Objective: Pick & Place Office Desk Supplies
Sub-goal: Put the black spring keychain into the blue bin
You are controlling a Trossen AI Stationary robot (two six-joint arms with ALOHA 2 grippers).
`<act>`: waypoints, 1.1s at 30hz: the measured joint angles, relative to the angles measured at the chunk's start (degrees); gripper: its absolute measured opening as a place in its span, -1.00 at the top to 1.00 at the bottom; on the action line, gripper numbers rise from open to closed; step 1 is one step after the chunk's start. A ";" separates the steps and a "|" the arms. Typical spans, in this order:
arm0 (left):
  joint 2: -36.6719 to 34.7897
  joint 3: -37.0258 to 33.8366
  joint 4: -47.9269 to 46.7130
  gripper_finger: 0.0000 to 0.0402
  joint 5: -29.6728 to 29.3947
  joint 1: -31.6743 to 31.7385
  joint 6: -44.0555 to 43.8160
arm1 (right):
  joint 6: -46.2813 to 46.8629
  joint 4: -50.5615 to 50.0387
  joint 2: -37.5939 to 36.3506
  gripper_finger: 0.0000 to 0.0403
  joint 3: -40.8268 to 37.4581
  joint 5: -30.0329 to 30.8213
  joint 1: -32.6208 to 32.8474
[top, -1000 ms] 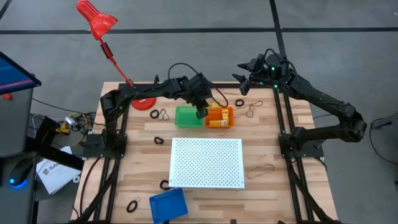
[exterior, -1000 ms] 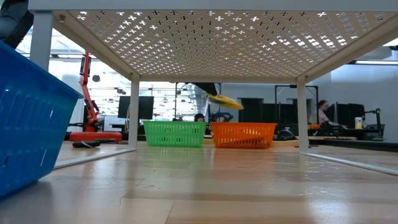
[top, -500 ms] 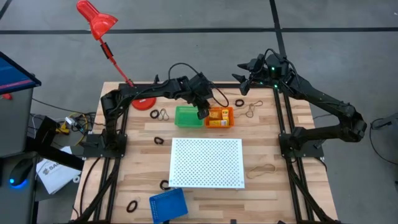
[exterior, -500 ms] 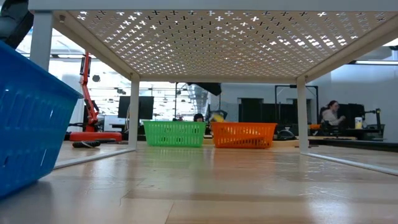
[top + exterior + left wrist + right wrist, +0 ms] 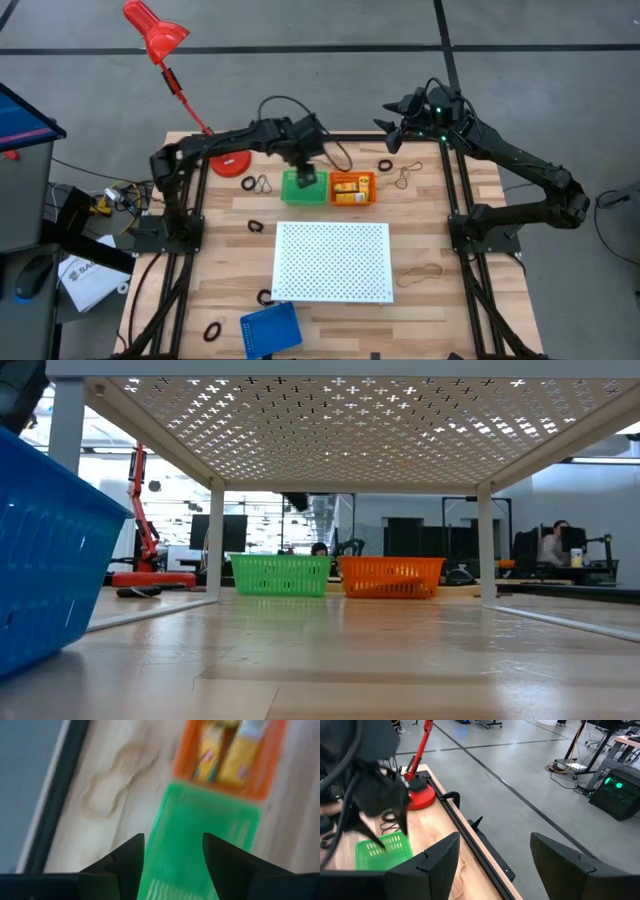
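My left gripper (image 5: 306, 176) hangs open over the green tray (image 5: 303, 189), with nothing between its fingers; its wrist view shows the green tray (image 5: 200, 845) below the gap. Beside it on the right stands the orange tray (image 5: 352, 189), holding yellow-orange blocks (image 5: 222, 750). Loose on the table lie tan rubber bands (image 5: 405, 175) (image 5: 422, 270) and black rings (image 5: 385, 165) (image 5: 254, 226). My right gripper (image 5: 392, 135) waits open above the table's far edge, right of the trays.
A white perforated board (image 5: 332, 261) on legs stands at the table's middle. A blue tray (image 5: 270, 328) sits at the near edge. The red lamp's base (image 5: 230, 163) stands at the far left, with a black ring (image 5: 248, 184) near it.
My left gripper has let go of a yellow block, which dropped into the orange tray. It has then moved toward the table's left edge, from the orange tray's side to above the green tray.
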 joint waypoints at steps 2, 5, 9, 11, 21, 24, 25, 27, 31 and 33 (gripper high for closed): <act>-3.18 -3.11 -1.84 0.04 -2.18 0.43 -1.04 | 0.00 -0.39 0.00 -0.19 0.00 0.02 -0.30; -9.91 -10.42 -2.26 0.07 -2.53 1.69 -3.89 | 0.00 -0.57 0.00 -0.19 0.00 0.02 -0.75; -20.65 -21.61 1.32 0.12 -2.56 3.52 -10.64 | 0.00 -0.55 0.00 -0.19 0.02 0.02 -0.72; -26.38 -27.31 2.95 0.14 -2.56 4.39 -14.10 | 0.00 -0.59 0.00 -0.19 0.00 0.02 -0.68; -46.97 -50.66 11.32 0.29 3.81 3.35 -27.46 | 1.45 -0.35 0.00 -0.19 0.00 0.02 -0.51; -48.50 -55.11 13.36 0.33 1.48 3.39 -29.89 | 1.97 -0.29 0.00 -0.19 0.00 0.02 -0.49; -48.35 -56.29 13.90 0.35 1.50 3.38 -30.15 | 2.02 -0.14 0.00 -0.19 0.00 0.02 -0.49; -47.15 -57.98 14.24 0.36 1.30 3.34 -30.19 | 2.46 0.21 0.00 -0.19 0.00 0.02 -0.49; -41.57 -59.15 15.28 0.35 -6.25 3.05 -30.08 | 2.90 1.17 0.00 -0.19 0.00 0.00 -0.16; -38.68 -59.15 16.66 0.33 -9.90 3.42 -30.06 | 3.05 1.56 0.00 -0.19 0.00 0.00 -0.01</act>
